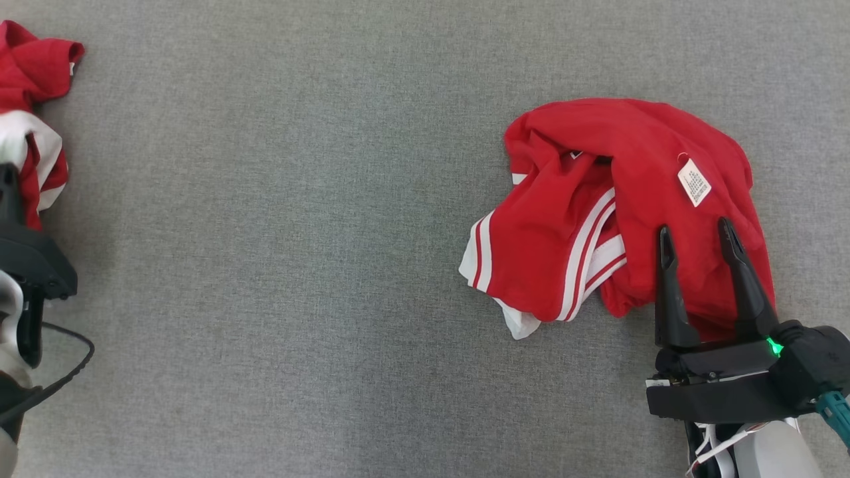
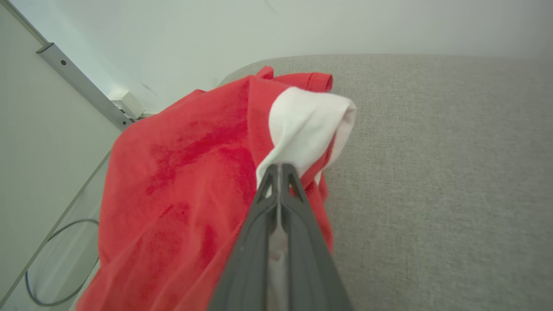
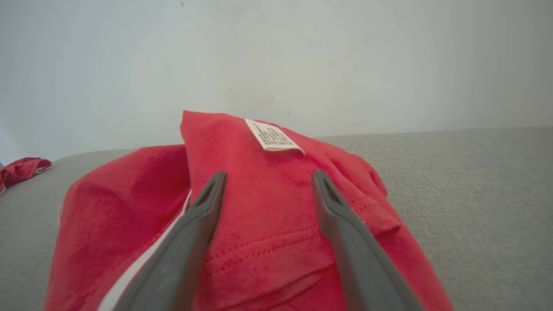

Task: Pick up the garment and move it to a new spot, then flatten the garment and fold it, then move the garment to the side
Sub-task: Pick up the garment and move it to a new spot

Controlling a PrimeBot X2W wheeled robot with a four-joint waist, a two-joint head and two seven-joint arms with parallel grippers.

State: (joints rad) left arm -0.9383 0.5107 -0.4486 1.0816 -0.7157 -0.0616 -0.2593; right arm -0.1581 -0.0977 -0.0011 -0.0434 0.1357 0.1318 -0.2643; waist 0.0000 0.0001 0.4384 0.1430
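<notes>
A crumpled red garment with white stripes and a white care label lies on the grey fabric surface at the right. My right gripper hovers open over its near right part, the fingers astride a red fold just short of the label. At the far left edge lies another red-and-white garment. My left gripper is shut on a white fold of this left garment, and its dark body shows at the left edge.
A wide stretch of grey surface separates the two garments. In the left wrist view, a pale wall, a metal rail and a loop of cable lie beyond the surface's left edge.
</notes>
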